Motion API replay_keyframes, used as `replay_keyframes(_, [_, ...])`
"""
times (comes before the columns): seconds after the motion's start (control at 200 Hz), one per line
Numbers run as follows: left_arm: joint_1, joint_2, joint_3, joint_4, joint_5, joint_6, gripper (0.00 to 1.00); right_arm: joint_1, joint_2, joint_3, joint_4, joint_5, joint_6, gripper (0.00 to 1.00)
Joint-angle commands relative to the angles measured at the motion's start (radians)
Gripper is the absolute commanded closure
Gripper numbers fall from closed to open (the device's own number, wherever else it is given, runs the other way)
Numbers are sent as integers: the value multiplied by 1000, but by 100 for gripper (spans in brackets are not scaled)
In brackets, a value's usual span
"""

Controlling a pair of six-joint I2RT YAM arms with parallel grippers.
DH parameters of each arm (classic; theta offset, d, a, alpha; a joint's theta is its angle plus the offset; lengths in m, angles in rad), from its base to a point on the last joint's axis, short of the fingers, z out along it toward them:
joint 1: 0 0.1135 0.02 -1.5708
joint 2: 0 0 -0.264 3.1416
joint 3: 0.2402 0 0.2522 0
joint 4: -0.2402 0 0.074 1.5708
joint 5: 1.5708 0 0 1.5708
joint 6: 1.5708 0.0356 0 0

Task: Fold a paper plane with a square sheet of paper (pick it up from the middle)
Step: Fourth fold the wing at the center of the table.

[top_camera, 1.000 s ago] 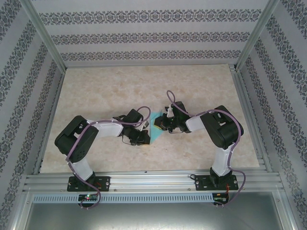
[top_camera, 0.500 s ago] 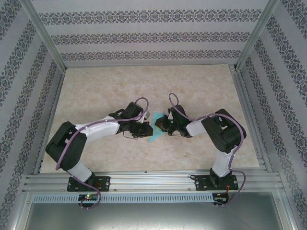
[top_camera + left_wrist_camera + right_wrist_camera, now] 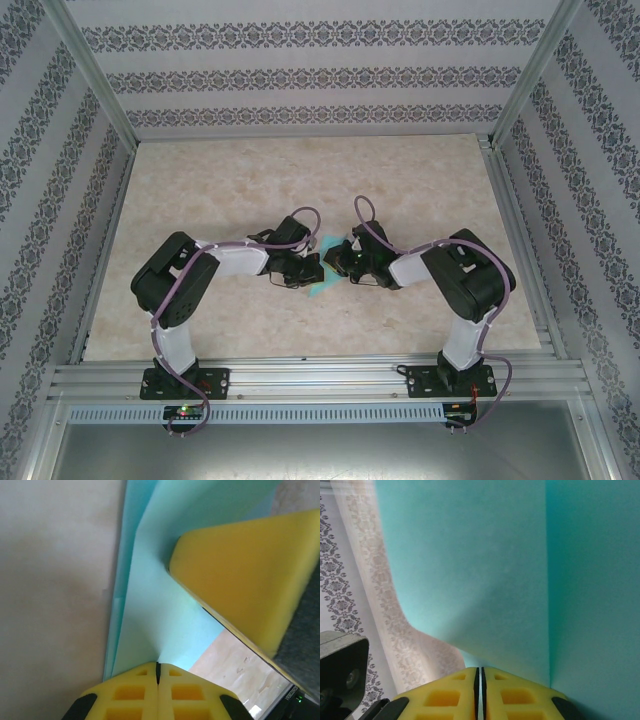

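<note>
The thin turquoise-teal paper sheet (image 3: pixel 470 555) is being pinched mid-fold.
The left gripper (image 3: pixel 158 666) is clamping it and the right gripper (image 3: pixel 480 671) is still partly open, the two facing each other, likely to hold folded layers aligned.

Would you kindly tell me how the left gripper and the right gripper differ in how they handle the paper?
The left gripper reaches in from the left, and the right gripper comes from the right, facing it. Above the left gripper, the paper shows stacked layers along one edge. Above the right gripper, it shows a broad face with one straight crease. Both have yellow fingers, the left's shut on the paper and the right's still partly open.
</note>
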Motion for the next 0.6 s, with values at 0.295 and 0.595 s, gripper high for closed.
replay_keyframes(0.295, [-6,8,-123,-43,-126,20,100,-119,-99,132,-345,-103,-329,85])
replay_keyframes(0.595, [-6,23,-94,-59,-100,39,100,-15,-77,134,-295,-98,-300,96])
